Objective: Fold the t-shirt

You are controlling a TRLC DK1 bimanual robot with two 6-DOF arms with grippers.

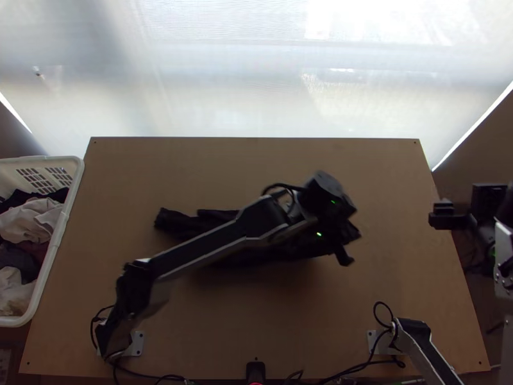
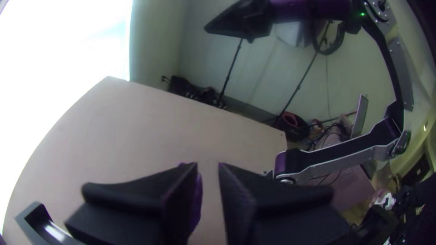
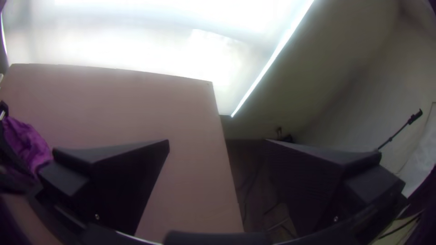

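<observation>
Here, the t-shirt [image 1: 176,222] lies bunched by the left claw [image 1: 349,245], whose fingers stand slightly apart.

white basket [image 1: 76,179] of crumpled clothes [image 1: 29,220] (pale and dark), light wooden table [image 1: 391,192], bright translucent backdrop [image 1: 224,83] beyond

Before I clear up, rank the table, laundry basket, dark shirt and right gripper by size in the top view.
Largest: table
Next, order unsure: laundry basket and dark shirt, partly hidden under the left arm
Smallest: right gripper
</observation>
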